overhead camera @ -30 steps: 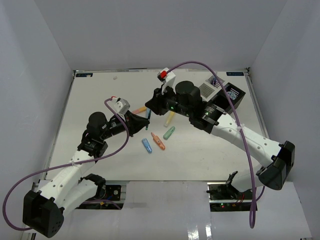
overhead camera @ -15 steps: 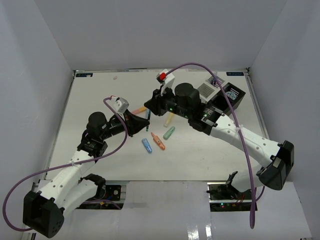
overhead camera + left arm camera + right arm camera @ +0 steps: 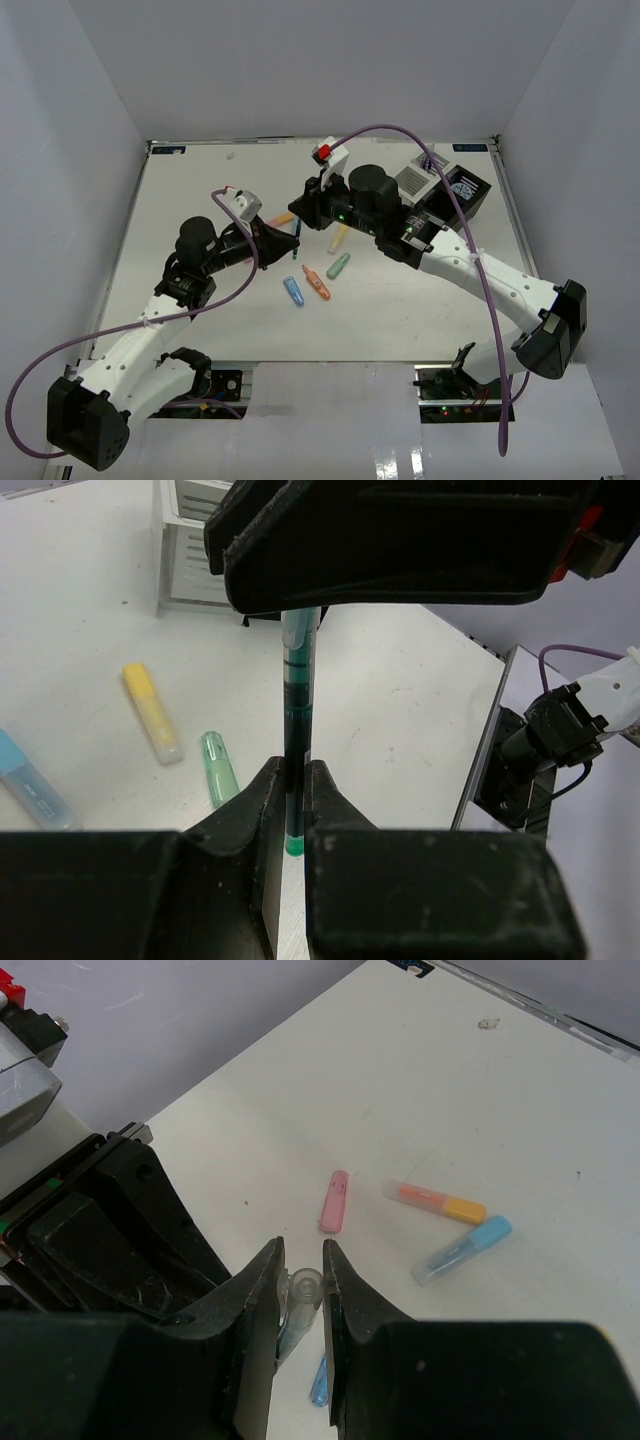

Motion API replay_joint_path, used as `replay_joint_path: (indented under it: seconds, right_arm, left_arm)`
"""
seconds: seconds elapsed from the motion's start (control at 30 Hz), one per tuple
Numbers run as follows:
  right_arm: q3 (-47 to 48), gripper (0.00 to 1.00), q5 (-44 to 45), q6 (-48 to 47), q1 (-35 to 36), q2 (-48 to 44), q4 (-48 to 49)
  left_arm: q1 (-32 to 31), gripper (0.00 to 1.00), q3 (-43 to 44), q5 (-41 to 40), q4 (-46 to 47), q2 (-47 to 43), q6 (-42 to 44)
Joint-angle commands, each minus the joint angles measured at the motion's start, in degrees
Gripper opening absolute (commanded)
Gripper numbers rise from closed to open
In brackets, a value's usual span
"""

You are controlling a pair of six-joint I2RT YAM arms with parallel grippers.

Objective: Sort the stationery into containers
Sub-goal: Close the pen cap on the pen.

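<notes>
Passing a thin pen [image 3: 297,695] between arms, I think: left gripper [image 3: 293,776] jaws pinch its bottom, right gripper [image 3: 300,1262] jaws pinch its top. Next, left should let go.

table [image 3: 190,190] — white | small scrap [image 3: 232,155] — near its far edge | blue label [image 3: 170,150] — far-left corner | walls [image 3: 60,150] — white

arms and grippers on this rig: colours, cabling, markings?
The left arm and right arm have white links with black joints. The left gripper and right gripper are matte black, blocky. A purple cable loops along each arm. A red tab tops the right wrist's white camera block.
</notes>
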Motion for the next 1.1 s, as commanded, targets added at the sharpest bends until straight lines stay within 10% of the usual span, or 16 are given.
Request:
replay_joint_path:
  seconds: [0.0,1.07]
  right_arm:
    - [-3.97,0.08,-3.09,-2.15,1.11,3.58,-14.70]
    - [-8.45,0.08,-5.90,-1.44,0.85,6.13,-18.56]
  left_arm:
    - [0.39,0.00,7.94,-2.01,15.50,-1.76,-0.36]
    - [0.39,0.00,15.41,-8.52,17.62,-1.67,3.68]
